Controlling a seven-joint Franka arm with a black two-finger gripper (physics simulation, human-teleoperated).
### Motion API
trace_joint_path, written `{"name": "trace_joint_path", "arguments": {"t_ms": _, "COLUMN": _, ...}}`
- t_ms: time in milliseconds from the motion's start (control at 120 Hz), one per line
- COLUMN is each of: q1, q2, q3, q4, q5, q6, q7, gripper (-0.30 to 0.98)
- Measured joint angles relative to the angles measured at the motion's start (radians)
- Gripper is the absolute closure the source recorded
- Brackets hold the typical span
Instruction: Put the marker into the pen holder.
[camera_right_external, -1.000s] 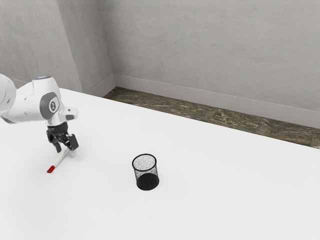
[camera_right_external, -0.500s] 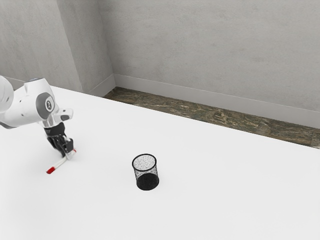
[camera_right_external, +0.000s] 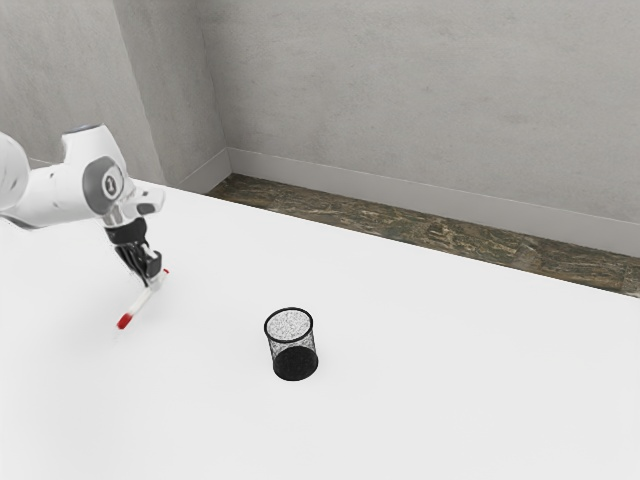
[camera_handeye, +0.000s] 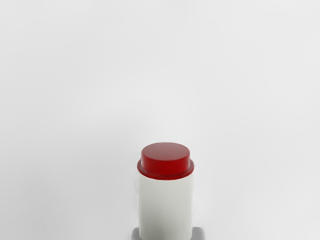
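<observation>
Has the slim, white, red-ended plastic marker (camera_right_external: 140, 301) clamped in the black two-finger gripper (camera_right_external: 152, 281); likely light, stiff, slick; best held mid-barrel.

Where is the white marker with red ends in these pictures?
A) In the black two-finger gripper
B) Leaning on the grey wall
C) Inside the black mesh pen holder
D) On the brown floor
A: the marker is held between the fingers of the gripper, apart from the pen holder.

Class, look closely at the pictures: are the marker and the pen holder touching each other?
Apart. In the exterior view, a wide strip of white table shows between the marker and the pen holder.
</observation>
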Motion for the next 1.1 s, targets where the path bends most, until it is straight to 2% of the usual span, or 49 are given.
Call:
{"name": "trace_joint_path", "arguments": {"t_ms": 183, "q1": -0.138, "q2": -0.101, "q3": 0.001, "q4": -0.007, "q5": 0.043, "q6": 0.016, "q7": -0.022, "gripper": 0.79}}
{"name": "trace_joint_path", "arguments": {"t_ms": 283, "q1": -0.241, "q2": -0.122, "q3": 0.004, "q4": -0.008, "q5": 0.055, "q6": 0.069, "q7": -0.046, "gripper": 0.79}}
{"name": "trace_joint_path", "arguments": {"t_ms": 400, "q1": -0.307, "q2": -0.161, "q3": 0.0, "q4": -0.008, "q5": 0.053, "q6": 0.145, "q7": -0.081, "gripper": 0.79}}
{"name": "trace_joint_path", "arguments": {"t_ms": 683, "q1": -0.491, "q2": -0.196, "q3": -0.013, "q4": -0.047, "q5": -0.064, "q6": 0.271, "q7": -0.158, "gripper": 0.79}}
{"name": "trace_joint_path", "arguments": {"t_ms": 892, "q1": -0.512, "q2": -0.226, "q3": -0.037, "q4": -0.142, "q5": -0.13, "q6": 0.33, "q7": -0.203, "gripper": 0.79}}
{"name": "trace_joint_path", "arguments": {"t_ms": 1100, "q1": -0.519, "q2": -0.276, "q3": -0.036, "q4": -0.225, "q5": -0.164, "q6": 0.368, "q7": -0.239, "gripper": 0.77}}
